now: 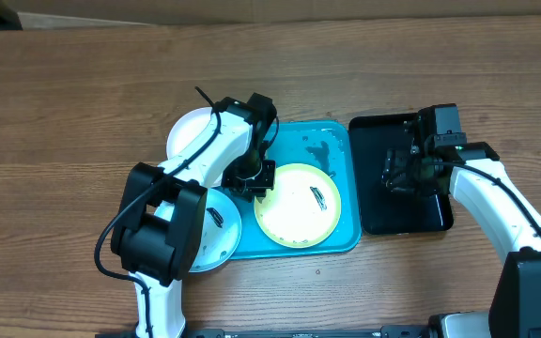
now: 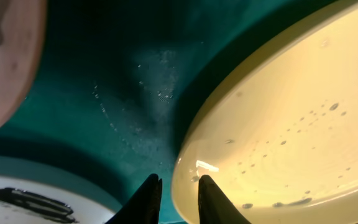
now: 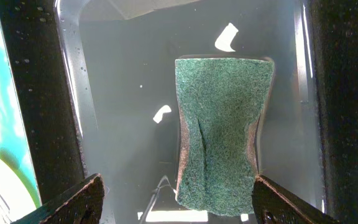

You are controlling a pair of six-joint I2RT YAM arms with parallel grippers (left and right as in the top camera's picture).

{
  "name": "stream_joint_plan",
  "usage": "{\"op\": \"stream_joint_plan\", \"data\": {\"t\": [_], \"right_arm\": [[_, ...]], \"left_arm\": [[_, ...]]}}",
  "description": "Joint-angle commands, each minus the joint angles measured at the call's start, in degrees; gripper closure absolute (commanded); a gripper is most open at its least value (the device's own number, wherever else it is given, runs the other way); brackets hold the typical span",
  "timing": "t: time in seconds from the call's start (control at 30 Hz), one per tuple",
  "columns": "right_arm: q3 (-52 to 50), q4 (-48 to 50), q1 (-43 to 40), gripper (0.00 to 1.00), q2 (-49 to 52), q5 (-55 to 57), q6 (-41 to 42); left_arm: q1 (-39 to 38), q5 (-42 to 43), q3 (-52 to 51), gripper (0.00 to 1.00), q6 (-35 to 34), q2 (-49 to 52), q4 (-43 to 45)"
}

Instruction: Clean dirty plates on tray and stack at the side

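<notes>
The turquoise tray [image 1: 338,141] lies mid-table. The yellow-green-rimmed plate [image 1: 299,204] lies on it with a dark smear and water drops. My left gripper [image 1: 252,178] is at this plate's left rim; in the left wrist view its fingers [image 2: 178,190] sit close together astride the rim [image 2: 278,124], one over the plate and one outside. The pale-blue-rimmed plate [image 1: 216,230], smeared, overlaps the tray's left edge. The white plate [image 1: 188,131] lies on the table behind my left arm. My right gripper [image 1: 397,174] is open over a green sponge [image 3: 222,137].
The sponge lies in shallow water in a glossy black tray [image 1: 435,214] just right of the turquoise tray. The smeared pale-blue-rimmed plate also shows at the lower left of the left wrist view [image 2: 30,199]. Bare wooden table [image 1: 83,94] surrounds the trays.
</notes>
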Motion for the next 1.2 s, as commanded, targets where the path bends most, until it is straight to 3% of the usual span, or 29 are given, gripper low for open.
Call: {"op": "stream_joint_plan", "data": {"t": [0.0,0.17,0.33,0.5,0.7,0.8,0.83,1.17], "right_arm": [[-0.2,0.3,0.0,0.22,0.3,0.8,0.2],[-0.2,0.3,0.0,0.22,0.3,0.8,0.2],[-0.2,0.4,0.0,0.22,0.3,0.8,0.2],[-0.2,0.3,0.0,0.22,0.3,0.8,0.2],[-0.2,0.3,0.0,0.22,0.3,0.8,0.2],[-0.2,0.3,0.0,0.22,0.3,0.8,0.2],[-0.2,0.2,0.0,0.22,0.3,0.8,0.2],[-0.2,0.0,0.0,0.21,0.3,0.8,0.1]], "left_arm": [[-0.8,-0.9,-1.9,0.80,-1.4,0.7,0.7],[-0.7,-1.3,-2.9,0.92,-1.6,0.7,1.6],[-0.3,-2.0,-2.5,0.96,1.3,0.7,3.4],[-0.2,-10.6,0.2,0.96,2.1,0.7,3.2],[-0.2,-15.0,5.4,0.86,2.1,0.7,2.6],[-0.3,-12.9,6.7,0.67,2.1,0.7,1.9],[-0.3,-12.3,6.7,0.65,2.0,0.7,1.6],[-0.4,-10.1,3.7,0.70,-4.6,0.7,-4.3]]}}
